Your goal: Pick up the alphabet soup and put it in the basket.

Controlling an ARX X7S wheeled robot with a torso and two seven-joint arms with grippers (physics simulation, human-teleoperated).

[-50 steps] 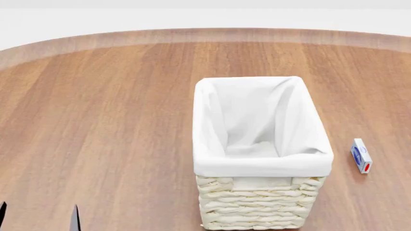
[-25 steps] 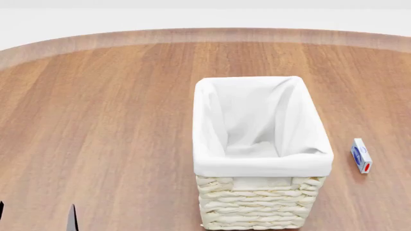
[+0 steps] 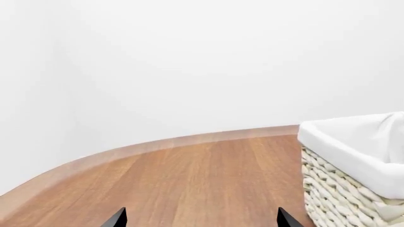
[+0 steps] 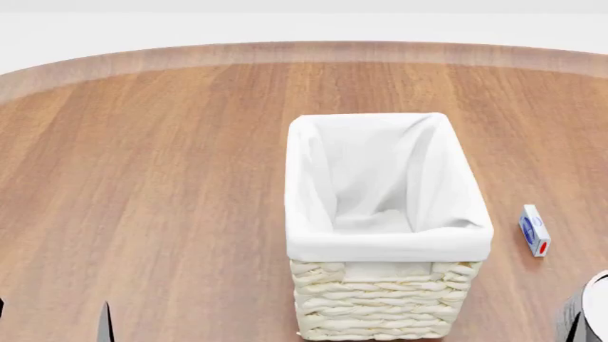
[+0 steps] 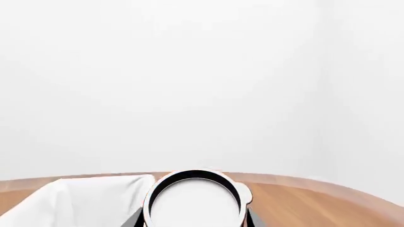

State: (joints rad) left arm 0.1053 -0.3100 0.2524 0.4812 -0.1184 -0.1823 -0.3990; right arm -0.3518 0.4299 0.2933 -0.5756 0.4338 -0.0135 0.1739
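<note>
The basket (image 4: 380,285) is tall cream wicker with a white cloth lining, standing mid-table and nothing shows inside it. Its wicker wall also shows in the left wrist view (image 3: 344,189), and its white rim in the right wrist view (image 5: 82,198). The alphabet soup (image 5: 194,203) shows only as a pale round top with a dark rim, its label hidden. My right gripper (image 5: 194,221) is shut on it, a finger on each side. That can (image 4: 594,303) peeks in at the head view's lower right, right of the basket. My left gripper (image 3: 200,220) is open and holds nothing, left of the basket (image 4: 53,328).
A small white and blue box with a red end (image 4: 534,230) lies on the wooden table to the right of the basket. The table's curved far edge (image 4: 304,50) runs across the back, with white wall beyond.
The can's pale top has come into the head view at the lower right corner. The left fingertips have shifted slightly toward the left edge.
</note>
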